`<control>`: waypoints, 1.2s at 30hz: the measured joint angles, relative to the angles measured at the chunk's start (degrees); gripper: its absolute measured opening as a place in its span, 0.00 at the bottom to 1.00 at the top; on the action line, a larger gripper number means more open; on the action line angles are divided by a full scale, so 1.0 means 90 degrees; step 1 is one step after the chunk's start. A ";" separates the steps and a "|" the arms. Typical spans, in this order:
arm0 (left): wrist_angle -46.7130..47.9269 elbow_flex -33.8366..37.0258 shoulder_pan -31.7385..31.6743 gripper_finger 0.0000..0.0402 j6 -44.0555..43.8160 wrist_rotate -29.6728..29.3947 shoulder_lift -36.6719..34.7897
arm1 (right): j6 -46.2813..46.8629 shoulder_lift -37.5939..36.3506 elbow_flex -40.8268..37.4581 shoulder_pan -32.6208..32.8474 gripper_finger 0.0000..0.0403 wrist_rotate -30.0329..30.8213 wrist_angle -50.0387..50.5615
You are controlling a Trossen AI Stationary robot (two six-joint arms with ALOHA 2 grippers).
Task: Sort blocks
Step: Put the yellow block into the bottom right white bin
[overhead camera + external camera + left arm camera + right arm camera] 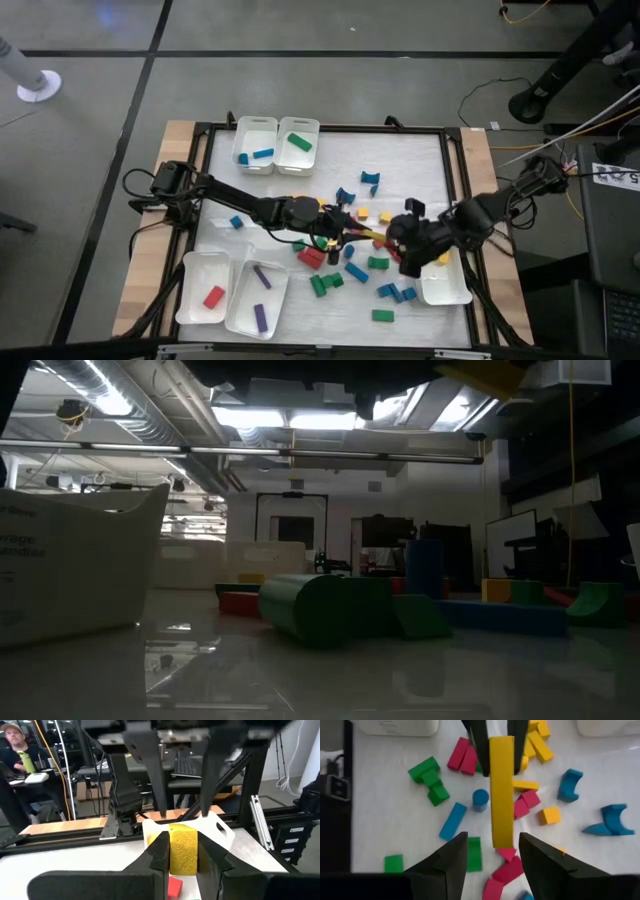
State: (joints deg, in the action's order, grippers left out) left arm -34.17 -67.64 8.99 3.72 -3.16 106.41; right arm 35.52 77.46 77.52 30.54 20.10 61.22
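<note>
Spanning the gap between our two end effectors, a long yellow bar (502, 790) hangs above the scattered blocks near the middle of the counter (420, 150). Our left end effector (182, 851) is clamped on one end of it — the left wrist view shows the bar's square yellow end face pinched between the two dark fingers (159, 852). In the right wrist view the same bar runs lengthwise away from us toward those left fingers, and its near end sits in the gap of our right end effector (492, 851), whose fingers stand apart on either side without visibly pressing the bar.

Below the bar lie loose blocks: red blocks (464, 756), a green cluster (430, 779), a blue bar (453, 820), a small blue cylinder (480, 799), a yellow cube (550, 815) and blue arches (570, 784). From above, more pieces spread toward the near edge of the counter, among them a green block (382, 315).

White trays ring the work area: two at the far side hold two blue blocks (263, 154) and a green block (299, 142); two at the near left hold a red block (213, 296) and purple bars (261, 318); one tray (445, 292) sits by our right arm.

A person (15, 742) sits in the room beyond — seen only in the left wrist view.
</note>
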 joint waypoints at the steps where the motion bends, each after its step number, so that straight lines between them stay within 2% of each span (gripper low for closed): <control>1: -0.0017 0.0000 0.0000 0.12 -0.0001 0.0001 0.0000 | 0.0000 0.0082 0.0000 0.0018 0.44 0.0111 -0.0020; 12: -0.0110 0.0000 0.0086 0.12 0.0029 0.0000 -0.0002 | -0.0026 0.0686 0.0000 0.0023 0.44 0.0769 -0.0120; 16: -0.0112 0.0000 0.0090 0.12 0.0116 -0.0005 -0.0002 | 0.0004 0.0684 0.0000 0.0023 0.36 0.0710 -0.0142; 21: -0.0093 0.0000 0.0084 0.16 0.0140 0.0026 -0.0002 | 0.0003 0.0680 0.0000 0.0023 0.14 0.0392 -0.0151; 28: 0.0003 0.0000 0.0090 0.23 0.0179 -0.0075 -0.0012 | 0.0217 0.0628 0.0007 0.0020 0.14 -0.0238 0.0102; 36: 0.0894 0.0000 -0.0042 0.38 0.0011 -0.0437 -0.0165 | 0.1513 0.0628 0.0007 0.0027 0.15 -0.1311 0.1953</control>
State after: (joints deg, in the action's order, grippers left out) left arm -26.12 -67.64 8.62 3.82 -7.09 104.92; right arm 49.13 83.11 77.58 30.79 8.30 78.79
